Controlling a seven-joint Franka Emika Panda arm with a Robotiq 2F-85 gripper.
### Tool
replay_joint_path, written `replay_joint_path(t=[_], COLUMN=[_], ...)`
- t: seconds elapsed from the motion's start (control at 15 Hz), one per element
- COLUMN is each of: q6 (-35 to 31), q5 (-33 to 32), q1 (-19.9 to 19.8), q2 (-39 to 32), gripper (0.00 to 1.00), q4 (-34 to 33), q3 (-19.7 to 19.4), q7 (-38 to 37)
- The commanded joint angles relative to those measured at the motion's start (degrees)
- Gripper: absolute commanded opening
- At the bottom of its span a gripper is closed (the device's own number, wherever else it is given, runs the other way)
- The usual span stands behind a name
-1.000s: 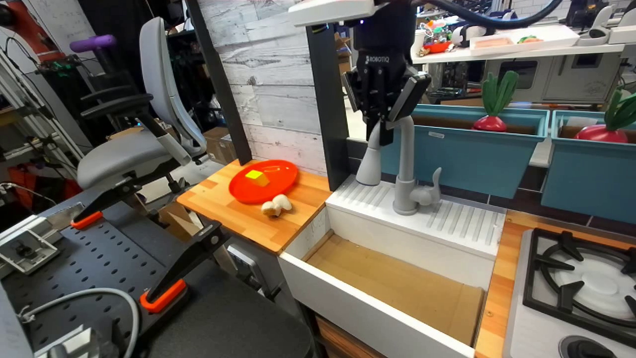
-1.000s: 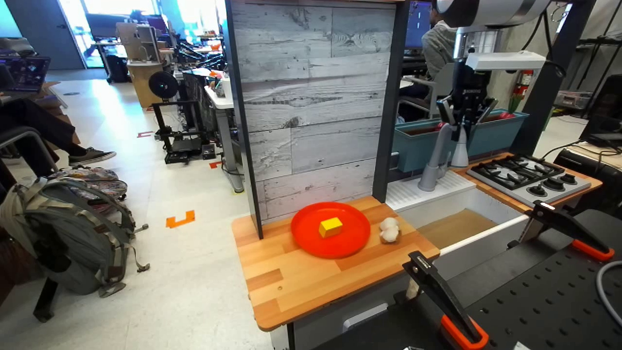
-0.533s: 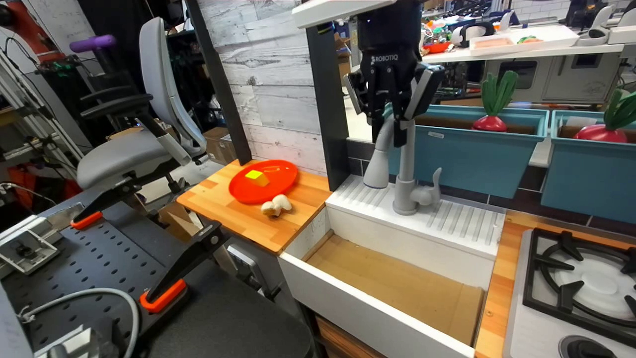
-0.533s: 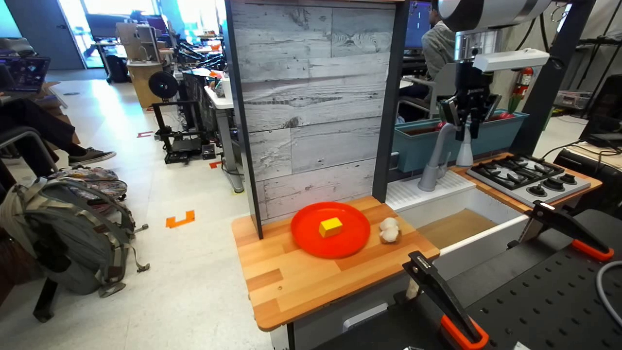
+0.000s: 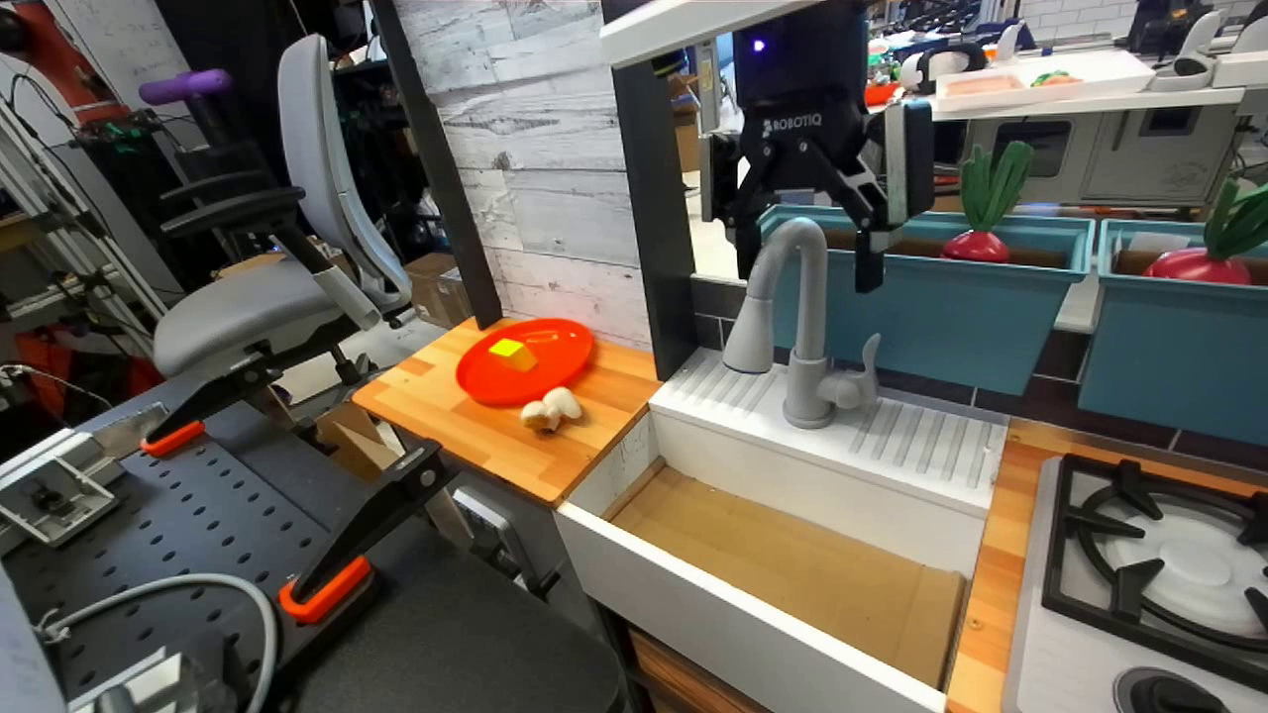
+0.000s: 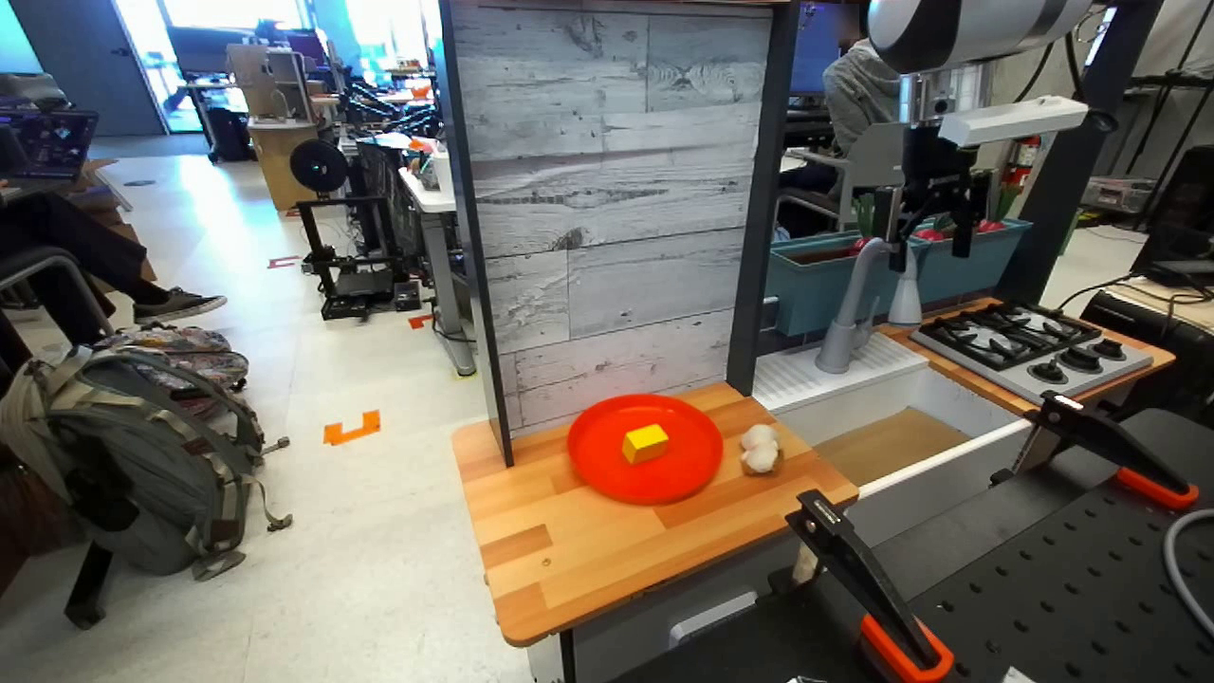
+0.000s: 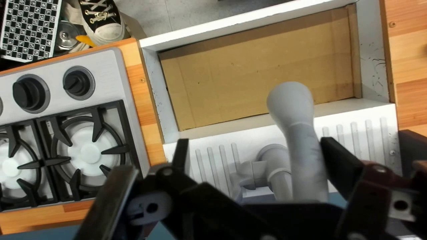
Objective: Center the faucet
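Note:
The grey gooseneck faucet point(image 5: 811, 297) stands upright on the white ledge behind the sink. In the wrist view its spout point(image 7: 302, 143) reaches over the ledge, with the nozzle above the sink's back edge, a little right of its base. My gripper point(image 7: 255, 143) is spread wide above it, its fingers on either side of the arch. The right-hand finger point(image 7: 343, 163) is at the spout's side, touching or nearly so; a broad gap separates the left-hand one from it. In an exterior view the gripper point(image 5: 810, 269) straddles the arch's top. Nothing is gripped.
The sink point(image 5: 753, 634) has a cardboard floor. A stove point(image 5: 1169, 584) adjoins it. Blue planters point(image 5: 921, 307) with toy radishes stand close behind the faucet. On the wooden counter point(image 6: 531, 579) are a red plate point(image 6: 607, 474) with a yellow block, and a mushroom-like piece point(image 6: 761, 446).
My jaws have gone from shut, beside the spout, to wide open around it. The spout swung slightly toward the stove, then stopped, while the gripper shifted the same way.

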State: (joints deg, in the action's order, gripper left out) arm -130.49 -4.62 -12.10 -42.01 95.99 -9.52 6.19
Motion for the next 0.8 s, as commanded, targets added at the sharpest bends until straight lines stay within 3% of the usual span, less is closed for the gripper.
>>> replay_joint_path(t=[0.0, 0.4, 0.73], q6=[0.1, -1.2, -2.0], q5=[-0.9, 2.0, 6.4], q1=[-2.0, -3.5, -4.3], q2=[2.0, 5.9, 16.7], gripper=[1.00, 1.00, 1.00], q4=[0.8, 4.3, 13.8], q3=[0.3, 3.6, 5.4], q7=[3.6, 8.6, 10.7])
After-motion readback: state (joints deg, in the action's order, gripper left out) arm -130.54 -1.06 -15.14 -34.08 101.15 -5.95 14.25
